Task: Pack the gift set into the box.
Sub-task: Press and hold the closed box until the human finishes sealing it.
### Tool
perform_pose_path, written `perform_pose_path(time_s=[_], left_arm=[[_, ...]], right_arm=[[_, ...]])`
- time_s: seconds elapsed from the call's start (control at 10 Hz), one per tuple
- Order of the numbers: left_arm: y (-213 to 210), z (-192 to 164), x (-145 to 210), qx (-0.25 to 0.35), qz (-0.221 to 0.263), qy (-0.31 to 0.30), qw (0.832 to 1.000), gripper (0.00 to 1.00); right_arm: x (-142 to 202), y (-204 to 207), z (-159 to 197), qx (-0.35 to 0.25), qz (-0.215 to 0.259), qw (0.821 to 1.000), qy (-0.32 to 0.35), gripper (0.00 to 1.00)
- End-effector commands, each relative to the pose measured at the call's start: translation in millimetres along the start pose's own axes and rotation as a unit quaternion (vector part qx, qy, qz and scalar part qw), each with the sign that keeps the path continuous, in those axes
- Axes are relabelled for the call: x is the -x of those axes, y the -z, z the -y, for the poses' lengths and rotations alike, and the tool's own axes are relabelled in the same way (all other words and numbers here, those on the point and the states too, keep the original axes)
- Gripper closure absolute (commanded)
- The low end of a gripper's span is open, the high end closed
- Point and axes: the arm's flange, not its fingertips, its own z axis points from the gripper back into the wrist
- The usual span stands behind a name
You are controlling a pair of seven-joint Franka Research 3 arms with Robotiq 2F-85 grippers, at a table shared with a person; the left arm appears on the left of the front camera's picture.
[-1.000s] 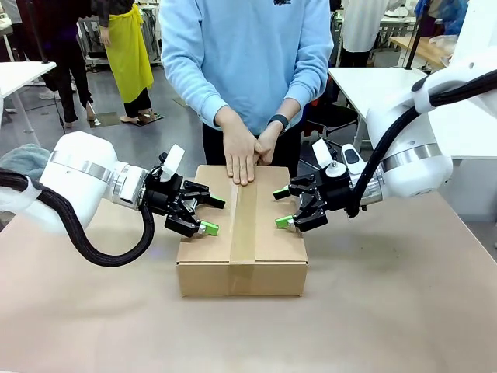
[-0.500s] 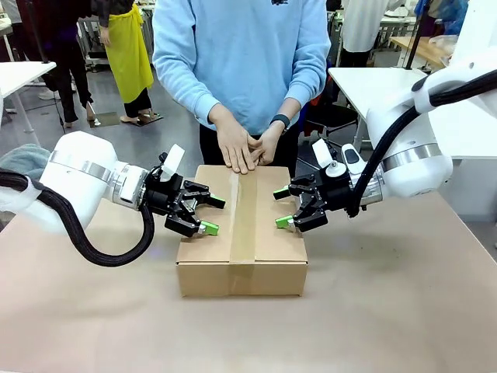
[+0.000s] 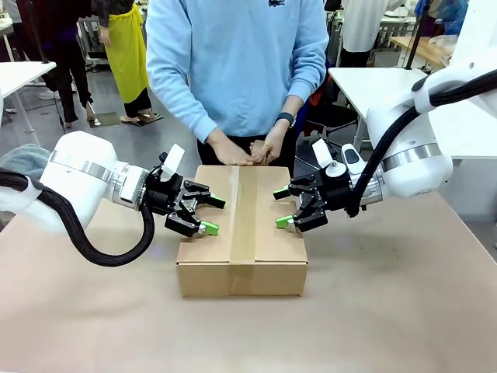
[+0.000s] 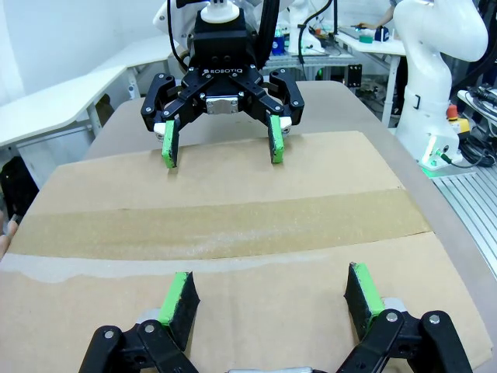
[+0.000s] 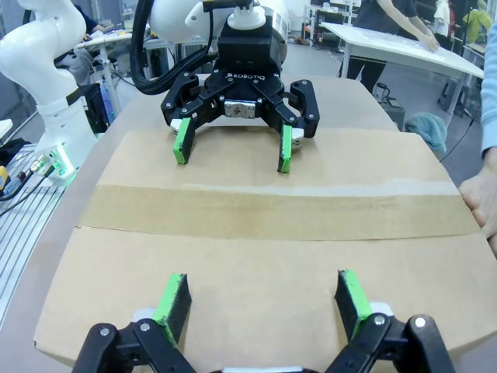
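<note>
The box [image 3: 241, 229] sits closed and taped mid-surface [image 3: 404, 311]; gift set presumably inside. Left gripper [image 3: 206, 215] and right gripper [image 3: 283, 207] hover at its 2 sides w/ jaws wide open, empty. Person's hands [image 3: 247, 151] press tape over the box's far edge. Best: hold off.
</note>
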Motion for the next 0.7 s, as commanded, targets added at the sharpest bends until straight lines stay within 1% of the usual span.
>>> perform_pose_path(time_s=[0.0,0.6], left_arm=[[0.0,2.3,2.6,-0.001,0.001,0.007,1.000,0.00],[0.0,0.0,-0.1,0.000,0.000,0.000,1.000,0.00]], right_arm=[[3.2,0.4,-2.4,0.001,-0.004,1.000,-0.004,0.00],[0.0,0.0,0.0,0.000,0.000,1.000,0.000,0.00]])
